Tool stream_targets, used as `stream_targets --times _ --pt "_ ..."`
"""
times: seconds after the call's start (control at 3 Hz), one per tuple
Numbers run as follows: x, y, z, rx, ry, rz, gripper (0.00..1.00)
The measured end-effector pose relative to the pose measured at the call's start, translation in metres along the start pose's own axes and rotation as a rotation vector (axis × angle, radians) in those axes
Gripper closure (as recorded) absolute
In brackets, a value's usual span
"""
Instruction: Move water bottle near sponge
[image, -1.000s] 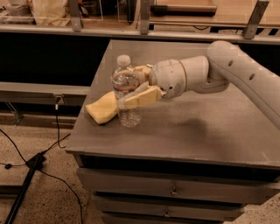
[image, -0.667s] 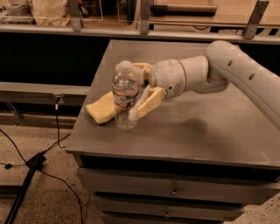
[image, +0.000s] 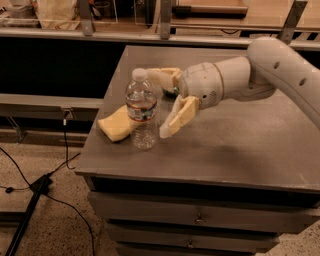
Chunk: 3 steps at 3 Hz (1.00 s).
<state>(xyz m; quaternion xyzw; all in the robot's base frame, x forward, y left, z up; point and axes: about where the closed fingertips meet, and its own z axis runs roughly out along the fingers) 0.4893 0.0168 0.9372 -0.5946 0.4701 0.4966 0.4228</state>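
Note:
The clear ribbed water bottle (image: 142, 109) with a white cap and a label band stands upright near the table's left front corner. It touches the pale yellow sponge (image: 116, 124), which lies just to its left. My gripper (image: 161, 104) is open just right of the bottle, with one cream finger (image: 178, 117) in front and the other (image: 162, 75) behind it. Neither finger touches the bottle. A dark green object (image: 172, 91) peeks out behind the gripper, mostly hidden.
The grey table (image: 235, 135) has drawers below its front edge. A dark counter and shelf stand behind and to the left. Black cables (image: 60, 165) and a stand leg lie on the speckled floor at left.
My gripper has opened a little wider and drawn back a little to the right. The bottle stays standing against the sponge.

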Motion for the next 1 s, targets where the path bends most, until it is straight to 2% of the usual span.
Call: stream_targets --times 0.33,0.67,1.0 --pt "-0.004 0.007 -0.071 0.132 0.111 0.003 0.00" --pt "0.005 0.010 -0.114 0.214 0.151 0.047 0.00" --pt "0.005 0.011 -0.118 0.223 0.155 0.051 0.00"
